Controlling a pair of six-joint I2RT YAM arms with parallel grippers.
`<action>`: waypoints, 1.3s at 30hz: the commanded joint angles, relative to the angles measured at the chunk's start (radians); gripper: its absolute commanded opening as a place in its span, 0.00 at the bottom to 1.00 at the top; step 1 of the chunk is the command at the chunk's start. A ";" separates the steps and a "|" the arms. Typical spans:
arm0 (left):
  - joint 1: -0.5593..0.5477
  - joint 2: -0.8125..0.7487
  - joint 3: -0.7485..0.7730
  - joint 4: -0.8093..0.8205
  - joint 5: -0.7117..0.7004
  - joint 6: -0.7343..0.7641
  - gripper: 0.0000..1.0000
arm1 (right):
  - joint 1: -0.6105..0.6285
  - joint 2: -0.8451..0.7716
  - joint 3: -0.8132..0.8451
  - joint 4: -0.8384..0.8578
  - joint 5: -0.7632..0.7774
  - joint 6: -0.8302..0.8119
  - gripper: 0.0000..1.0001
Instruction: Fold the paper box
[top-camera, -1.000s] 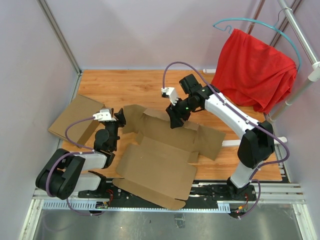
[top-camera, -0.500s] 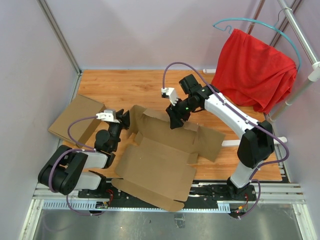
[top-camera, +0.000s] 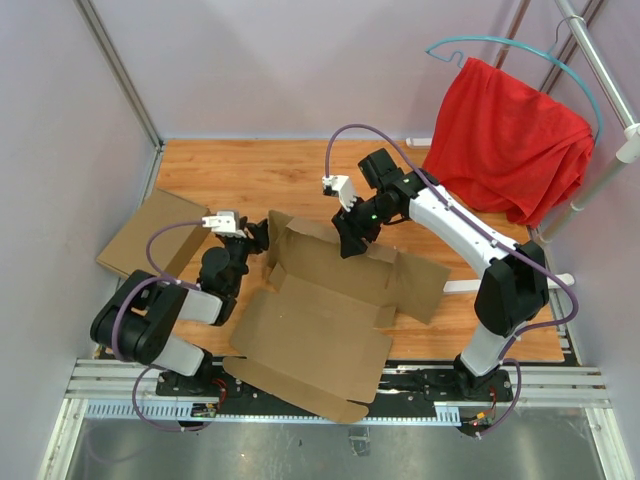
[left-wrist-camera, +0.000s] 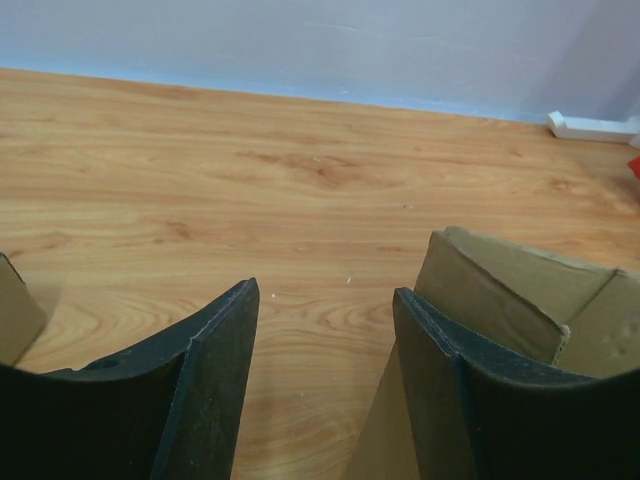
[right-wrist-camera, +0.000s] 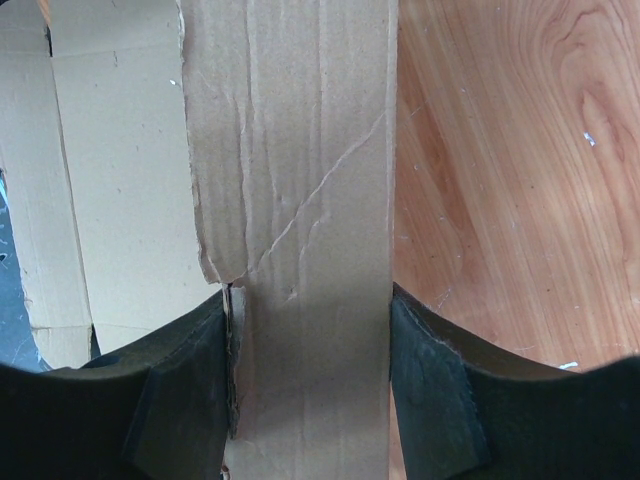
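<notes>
The paper box (top-camera: 330, 305) lies mostly unfolded on the wooden table, a brown die-cut sheet with flaps partly raised along its far side. My right gripper (top-camera: 347, 238) is shut on the far wall strip of the box (right-wrist-camera: 300, 200), one finger on each long edge of it. My left gripper (top-camera: 256, 238) is open at the box's far left corner. In the left wrist view its fingers (left-wrist-camera: 215, 345) stand apart over bare wood, and a raised corner flap (left-wrist-camera: 510, 280) stands just beyond the right finger. Nothing is between the left fingers.
A lighter tan cardboard piece (top-camera: 150, 238) lies at the left edge of the table. A red cloth (top-camera: 510, 140) hangs on a hanger at the back right. A white bar (top-camera: 470, 287) lies right of the box. Walls close off the left and back.
My left gripper has moved right, from beside the tan piece to the box's far left corner, and the corner flap there stands more upright. The right arm has not moved.
</notes>
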 joint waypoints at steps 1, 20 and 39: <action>0.006 0.089 0.004 0.137 0.004 -0.001 0.62 | 0.007 0.004 0.017 -0.025 -0.016 -0.009 0.55; 0.011 0.044 -0.157 0.432 0.409 -0.053 0.47 | -0.002 0.042 0.057 -0.054 0.006 -0.029 0.54; 0.011 -0.311 -0.151 -0.046 0.438 -0.082 0.46 | 0.001 0.042 0.050 -0.051 0.007 -0.019 0.53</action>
